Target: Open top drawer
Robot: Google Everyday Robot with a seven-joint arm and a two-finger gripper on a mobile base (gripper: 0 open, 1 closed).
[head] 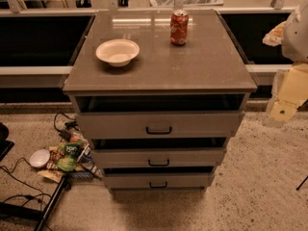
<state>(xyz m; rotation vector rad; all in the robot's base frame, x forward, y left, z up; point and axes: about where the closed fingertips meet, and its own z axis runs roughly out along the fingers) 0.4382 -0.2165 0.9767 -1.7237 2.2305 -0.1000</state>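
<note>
**While the gripper hangs right of the cabinet, the top drawer sits with a dark gap above its front**

Since only a cream-coloured end shows, can't tell whether the gripper is open or closed. It sits off the cabinet's right side, higher than the top drawer, apart from it, touching nothing.

Top drawer: highest of the three under the cabinet top. Its long axis runs left-right across the cabinet's front. The face points at the camera, so it slides out toward the viewer. The dark bail handle is at centre of the face, lying horizontal. A dark slot shows between the drawer's upper edge and the cabinet top.

The middle drawer and bottom drawer sit below, each narrower, each with a dark slot above it.

Cabinet top: a white bowl left of centre, a red can upright toward the rear right, well apart from each other.

Room: speckled floor in front of and right of the cabinet is bare. At the cabinet's left foot are snack bags, a small white dish and cables. A black stand leg slants across the floor there.
</note>
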